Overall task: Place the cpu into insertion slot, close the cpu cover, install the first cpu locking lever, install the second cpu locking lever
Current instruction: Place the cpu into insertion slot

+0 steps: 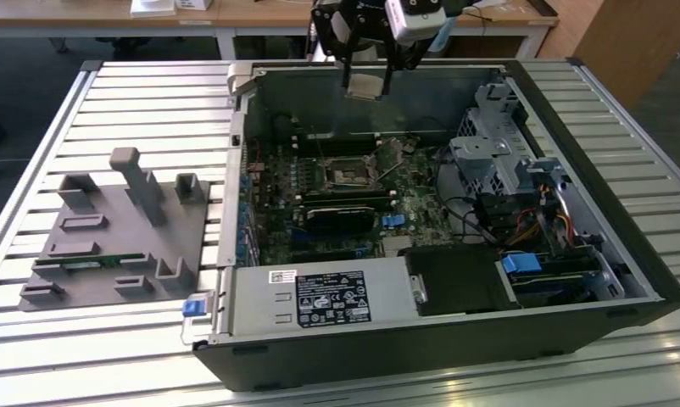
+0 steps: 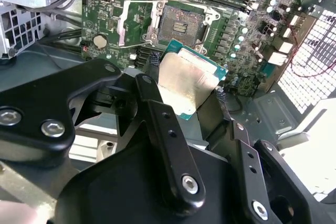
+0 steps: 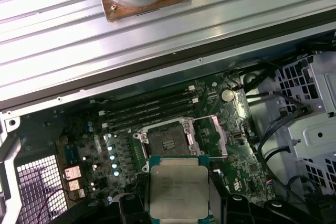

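My gripper (image 1: 366,83) hangs above the far wall of the open computer case (image 1: 623,254), shut on the cpu (image 1: 365,86). In both wrist views the silver-topped cpu (image 2: 185,80) (image 3: 177,190) sits clamped between the black fingers (image 2: 157,108), well above the motherboard. The insertion slot (image 2: 181,24) (image 3: 164,141) (image 1: 346,172) lies bare below, with nothing in it. The cpu cover (image 2: 135,22) (image 3: 214,136) is swung open beside the slot. A thin wire locking lever (image 2: 137,45) stands raised along the cover's edge.
A grey fixture block (image 1: 114,229) with posts stands on the slatted table at the exterior view's left. Inside the case are a black card (image 1: 340,214), memory slots (image 3: 147,111), a drive cage (image 1: 498,153), cables (image 1: 487,220) and a power supply (image 1: 317,301).
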{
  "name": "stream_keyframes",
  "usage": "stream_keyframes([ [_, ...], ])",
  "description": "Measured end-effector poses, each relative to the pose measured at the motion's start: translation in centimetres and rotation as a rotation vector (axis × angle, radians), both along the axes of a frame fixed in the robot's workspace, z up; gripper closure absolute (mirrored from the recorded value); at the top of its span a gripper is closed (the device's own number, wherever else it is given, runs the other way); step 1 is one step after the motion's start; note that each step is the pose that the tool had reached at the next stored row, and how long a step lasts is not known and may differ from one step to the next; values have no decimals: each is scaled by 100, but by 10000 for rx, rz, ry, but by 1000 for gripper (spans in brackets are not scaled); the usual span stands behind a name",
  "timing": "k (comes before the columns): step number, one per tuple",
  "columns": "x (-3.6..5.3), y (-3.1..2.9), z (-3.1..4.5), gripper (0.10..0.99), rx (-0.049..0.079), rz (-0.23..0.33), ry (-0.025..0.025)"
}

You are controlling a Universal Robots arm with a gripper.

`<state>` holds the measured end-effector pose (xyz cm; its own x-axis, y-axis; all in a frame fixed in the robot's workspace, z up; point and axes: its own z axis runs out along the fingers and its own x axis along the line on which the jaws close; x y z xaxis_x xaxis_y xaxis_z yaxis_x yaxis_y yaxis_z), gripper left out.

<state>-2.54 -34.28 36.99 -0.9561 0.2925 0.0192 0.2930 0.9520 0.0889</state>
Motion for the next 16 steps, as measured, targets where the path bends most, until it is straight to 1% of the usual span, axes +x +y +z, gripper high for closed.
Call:
stream_keyframes([
  [16, 0, 0, 0, 549, 0, -516, 0],
])
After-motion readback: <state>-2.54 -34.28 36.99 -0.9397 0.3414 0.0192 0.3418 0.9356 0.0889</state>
